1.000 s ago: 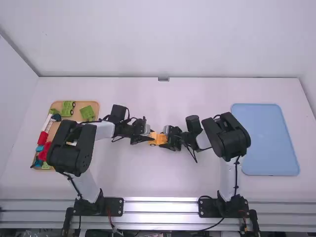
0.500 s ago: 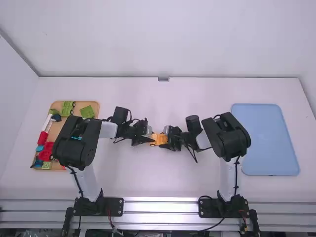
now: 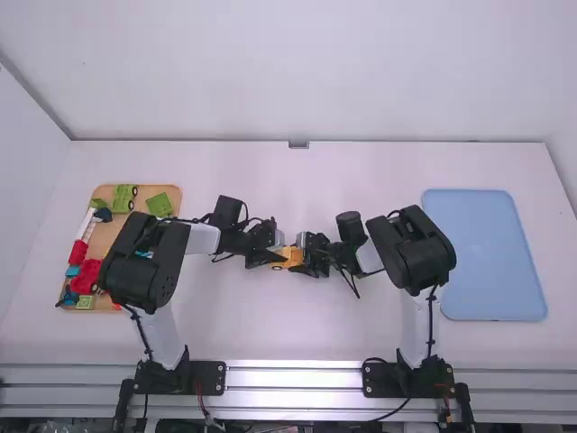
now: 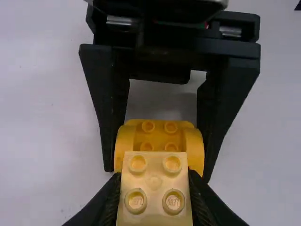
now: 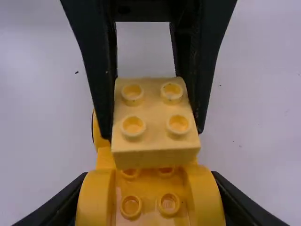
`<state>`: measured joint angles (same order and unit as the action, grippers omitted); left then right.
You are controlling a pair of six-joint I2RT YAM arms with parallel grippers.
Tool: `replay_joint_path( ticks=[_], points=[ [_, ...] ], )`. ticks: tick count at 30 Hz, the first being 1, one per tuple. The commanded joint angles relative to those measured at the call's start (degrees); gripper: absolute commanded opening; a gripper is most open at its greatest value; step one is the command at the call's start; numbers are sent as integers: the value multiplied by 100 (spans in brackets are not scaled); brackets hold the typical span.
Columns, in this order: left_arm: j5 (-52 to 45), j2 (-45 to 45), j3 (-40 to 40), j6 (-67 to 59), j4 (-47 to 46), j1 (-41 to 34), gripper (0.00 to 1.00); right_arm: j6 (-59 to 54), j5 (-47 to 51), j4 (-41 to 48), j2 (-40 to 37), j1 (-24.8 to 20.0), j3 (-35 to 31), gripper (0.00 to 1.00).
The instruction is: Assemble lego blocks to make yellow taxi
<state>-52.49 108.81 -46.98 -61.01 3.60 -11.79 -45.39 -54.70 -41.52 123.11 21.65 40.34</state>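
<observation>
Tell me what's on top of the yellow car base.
On the car base: studs, some partly hidden; over part, the pale yellow block. Whatever that block covers can't be seen.

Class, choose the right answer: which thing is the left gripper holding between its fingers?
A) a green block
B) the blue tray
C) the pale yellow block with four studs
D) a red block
C: the left gripper's fingers press on opposite sides of the pale yellow block, and its four studs show between them.
</observation>
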Motion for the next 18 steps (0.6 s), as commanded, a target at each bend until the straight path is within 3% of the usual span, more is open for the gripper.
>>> replay_joint_path(
  ticks=[1,7,18],
  points=[
    [426,-251,50,103,-184,11,2,-98,74,22,79,4,57,56],
    [702,-483,57,-238,-640,-22,2,-96,74,20,79,17,57,56],
    [693,-186,57,-140,-431,-22,2,-94,57,22,79,15,57,55]
  ],
)
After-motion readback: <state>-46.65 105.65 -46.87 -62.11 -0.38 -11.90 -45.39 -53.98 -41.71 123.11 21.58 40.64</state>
